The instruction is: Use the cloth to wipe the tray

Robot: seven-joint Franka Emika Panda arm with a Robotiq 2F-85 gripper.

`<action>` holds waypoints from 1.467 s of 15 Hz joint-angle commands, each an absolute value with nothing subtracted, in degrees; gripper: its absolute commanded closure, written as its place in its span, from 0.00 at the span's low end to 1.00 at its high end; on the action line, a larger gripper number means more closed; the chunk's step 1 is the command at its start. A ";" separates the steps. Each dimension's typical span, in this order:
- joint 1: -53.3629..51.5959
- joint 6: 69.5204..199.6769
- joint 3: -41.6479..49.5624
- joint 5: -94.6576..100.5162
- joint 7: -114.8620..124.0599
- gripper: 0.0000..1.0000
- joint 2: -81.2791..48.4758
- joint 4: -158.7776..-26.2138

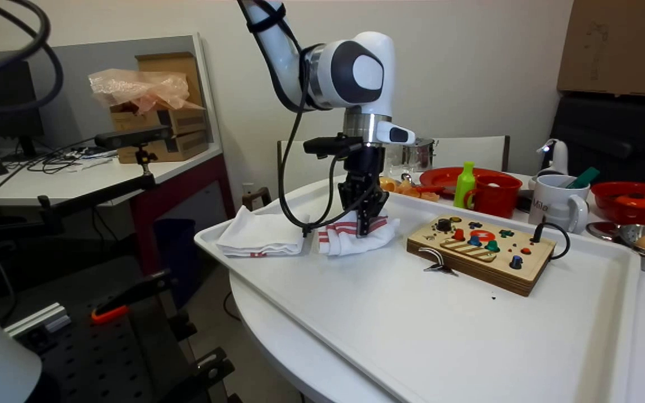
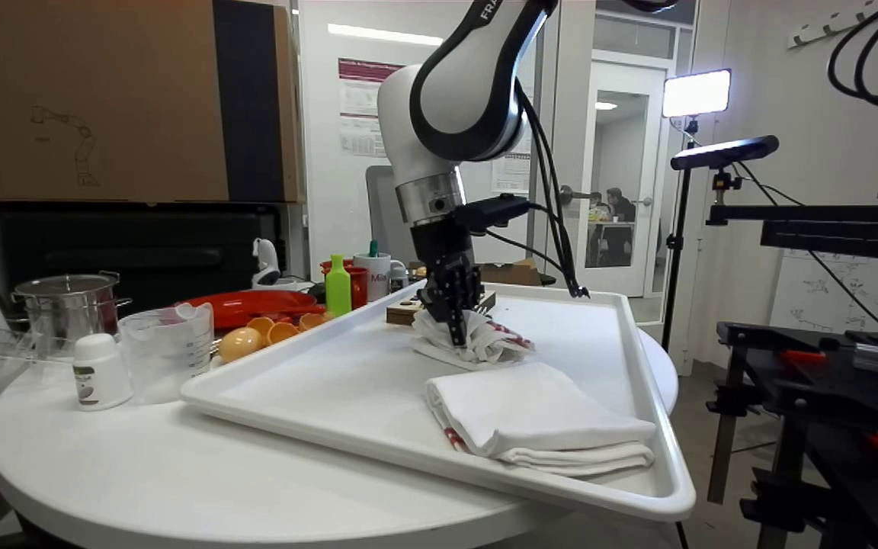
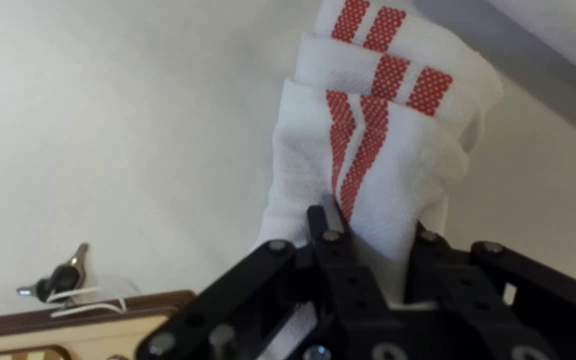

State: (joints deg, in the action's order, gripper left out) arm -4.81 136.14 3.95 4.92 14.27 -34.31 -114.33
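Note:
The white cloth with red stripes (image 1: 345, 245) lies bunched on the tray; it also shows in an exterior view (image 2: 477, 343) and the wrist view (image 3: 308, 130). My gripper (image 1: 363, 226) points down at it, with a fold of cloth between the fingers, as the wrist view shows (image 3: 375, 222). The fingers are closed on that fold; parts of the tips are hidden in the cloth. The white rimmed tray (image 1: 356, 319) lies on a round table, also seen in an exterior view (image 2: 309, 404). A small dark speck (image 1: 493, 298) lies on the tray.
A folded white cloth (image 1: 263, 232) lies beside the gripper at a tray corner. A wooden button board (image 1: 485, 252) and a small metal and black piece (image 3: 63, 275) lie on the tray. A green bottle (image 1: 464, 186) and red mug (image 1: 496, 196) stand past the rim.

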 commanded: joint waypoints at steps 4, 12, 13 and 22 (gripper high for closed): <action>-7.80 133.00 3.66 8.53 12.97 0.94 -40.25 -104.17; -10.56 132.02 2.23 9.88 11.99 0.94 -41.25 -100.23; -10.89 132.09 2.02 10.09 11.71 0.94 -41.20 -100.20; -14.42 130.38 0.40 11.45 11.38 0.94 -42.04 -96.79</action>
State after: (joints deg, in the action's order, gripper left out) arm -13.48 132.75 0.65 10.46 11.82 -40.63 -99.96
